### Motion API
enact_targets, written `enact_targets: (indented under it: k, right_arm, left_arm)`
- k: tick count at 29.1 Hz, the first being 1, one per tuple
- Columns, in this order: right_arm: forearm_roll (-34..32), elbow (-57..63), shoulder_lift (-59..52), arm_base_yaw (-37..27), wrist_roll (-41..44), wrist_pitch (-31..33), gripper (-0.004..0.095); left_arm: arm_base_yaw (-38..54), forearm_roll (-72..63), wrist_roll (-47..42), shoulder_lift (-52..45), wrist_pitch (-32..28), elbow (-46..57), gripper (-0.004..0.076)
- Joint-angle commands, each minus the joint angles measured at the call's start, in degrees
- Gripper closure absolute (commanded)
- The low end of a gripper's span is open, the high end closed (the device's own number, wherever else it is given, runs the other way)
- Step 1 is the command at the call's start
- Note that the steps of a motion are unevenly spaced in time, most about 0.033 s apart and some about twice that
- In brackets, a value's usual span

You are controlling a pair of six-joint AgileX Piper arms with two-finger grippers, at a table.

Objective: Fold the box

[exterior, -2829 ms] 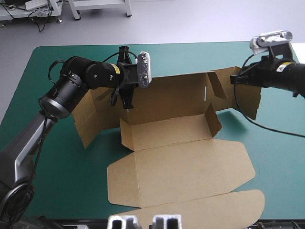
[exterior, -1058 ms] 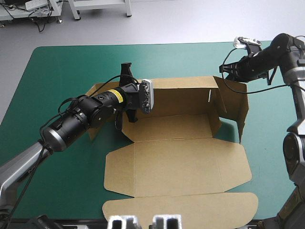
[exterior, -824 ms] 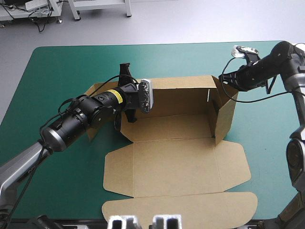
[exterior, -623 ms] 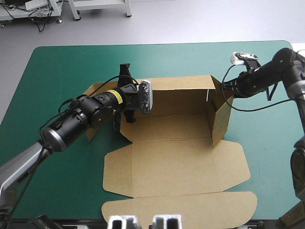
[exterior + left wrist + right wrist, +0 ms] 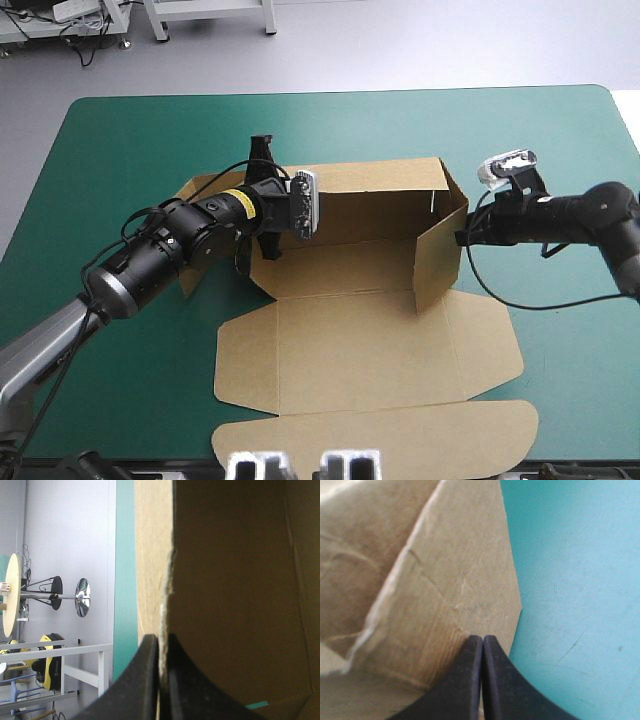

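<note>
brown box (image 5: 360, 340): plain board, darker in the shade of its raised walls, with a thin white mark (image 5: 433, 203) near its 1 o'clock corner. teal-green cover (image 5: 130, 150), plain. left gripper (image 5: 160, 639) and right gripper (image 5: 482, 639) black. a yellow band (image 5: 238, 198) rings the black left arm (image 5: 160, 250) at 9 o'clock.

Left arm (image 5: 150, 262) — glossy black, rounded joints, yellow label (image 5: 238, 199), grey lower link (image 5: 45, 345); jaws black fins.

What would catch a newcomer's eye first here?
The brown box on the teal-green cover: back wall upright, right side wall angled inward, lid flat toward the near edge. The left gripper has its jaws pinched on the back wall's left end; the right gripper, jaws shut, sits against the right wall's outside.
</note>
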Motion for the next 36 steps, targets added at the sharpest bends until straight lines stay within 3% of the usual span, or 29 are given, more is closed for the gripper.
enact_targets:
  k: [1,6,11,14,19,21,24,28,31,33,36]
  right_arm:
    - [10.2,5.8,-6.3,-0.4,-11.1,-8.0,0.0927]
    - [20.2,15.7,-8.5,-0.4,-22.7,-9.3,0.0927]
    - [21.2,16.2,-8.5,-0.4,-26.5,-10.1,0.0894]
    - [21.2,15.4,-8.5,-0.4,-26.7,-9.9,0.0721]
    - [19.7,13.9,-8.6,-0.4,-26.0,-3.8,0.0259]
    - [19.5,13.9,-8.6,-0.4,-26.7,-2.8,0.0177]
    - [21.1,13.9,-8.0,-0.3,-29.1,-2.7,0.0188]
    - [28.1,13.9,-6.6,-0.1,-33.7,-3.5,0.0188]
    - [28.0,13.9,-6.0,1.9,-34.1,-5.5,0.0189]
    - [27.6,13.9,-5.7,4.1,-34.1,-8.3,0.0188]
    - [28.0,13.9,-5.8,7.2,-32.0,-17.2,0.0189]
  left_arm:
    - [-0.2,-0.2,-0.8,-2.1,0.4,-1.5,0.0734]
    - [-0.2,-0.4,-0.8,-0.4,1.6,-1.5,0.0734]
    - [-0.3,-0.4,-0.8,0.8,1.6,-1.5,0.0734]
    - [-0.3,-0.4,-0.8,0.9,1.3,-1.5,0.0734]
    - [-0.3,-0.4,-0.4,0.9,1.6,-1.5,0.0734]
    - [-0.3,-0.7,-0.4,0.9,1.5,-1.5,0.0734]
    - [-0.4,-0.8,-0.4,0.9,0.8,-1.5,0.0734]
    - [-1.6,-1.0,-0.4,0.9,-0.3,-1.5,0.0734]
    - [-2.8,-1.5,-1.0,0.9,-0.7,-1.5,0.0734]
    - [-3.1,-1.5,-2.2,1.0,-1.3,-1.5,0.0734]
    - [-3.1,-1.7,-4.3,1.4,-1.7,-1.5,0.0734]
